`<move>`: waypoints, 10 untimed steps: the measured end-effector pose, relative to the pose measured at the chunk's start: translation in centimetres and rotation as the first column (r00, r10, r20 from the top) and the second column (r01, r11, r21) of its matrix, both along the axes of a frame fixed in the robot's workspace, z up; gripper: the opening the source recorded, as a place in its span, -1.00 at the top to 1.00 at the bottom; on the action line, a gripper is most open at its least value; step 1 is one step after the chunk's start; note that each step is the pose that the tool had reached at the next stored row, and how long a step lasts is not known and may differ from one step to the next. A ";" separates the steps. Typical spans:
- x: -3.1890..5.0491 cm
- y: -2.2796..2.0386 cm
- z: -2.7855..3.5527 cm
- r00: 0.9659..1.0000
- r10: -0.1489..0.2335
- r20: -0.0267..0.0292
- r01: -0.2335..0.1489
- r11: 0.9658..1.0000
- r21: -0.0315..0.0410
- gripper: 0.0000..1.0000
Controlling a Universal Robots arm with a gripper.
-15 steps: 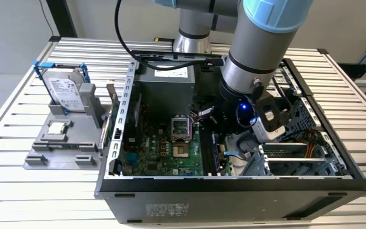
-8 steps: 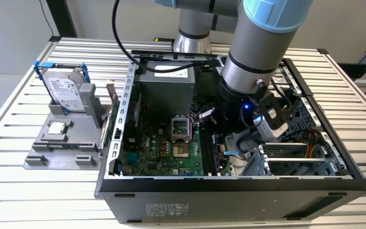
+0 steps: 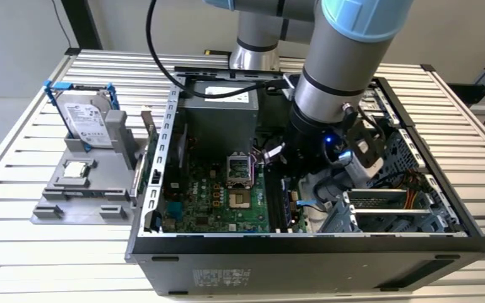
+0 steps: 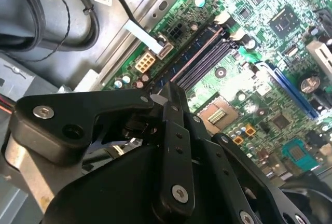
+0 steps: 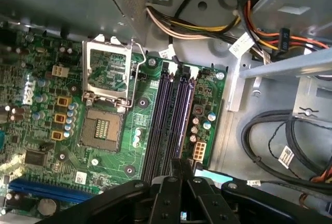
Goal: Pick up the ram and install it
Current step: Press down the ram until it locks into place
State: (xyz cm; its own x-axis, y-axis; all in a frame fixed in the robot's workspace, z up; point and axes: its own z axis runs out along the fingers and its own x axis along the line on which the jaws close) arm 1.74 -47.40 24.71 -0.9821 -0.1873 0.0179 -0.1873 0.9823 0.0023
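The ram (image 3: 147,132), as far as I can judge, is the thin dark stick standing on edge in the memory slots in the exterior view. It is inside the computer case (image 3: 310,249) and right at the pincer (image 3: 323,188), on the green motherboard (image 3: 217,196). The arm (image 3: 343,69) reaches steeply down into the open case, its wrist bent so the pincer points at the board.

In the second wrist view the pincer (image 4: 167,97) hangs just above the dark memory slots (image 4: 199,60). Its fingertips are drawn together, and I see no board between them.

In the first wrist view the pincer (image 5: 177,164) lines up with the long run of the memory slots (image 5: 171,115), one of which holds a stick. The open processor socket (image 5: 106,105) lies just beside them. That alignment suits pressing a stick straight in.
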 end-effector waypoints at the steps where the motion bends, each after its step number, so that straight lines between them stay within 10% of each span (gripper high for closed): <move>1: 0.00 0.02 0.00 1.000 0.012 0.000 -0.012 1.000 0.000 1.00; 10: 0.00 0.06 0.00 0.991 0.131 0.000 -0.131 0.991 0.000 1.00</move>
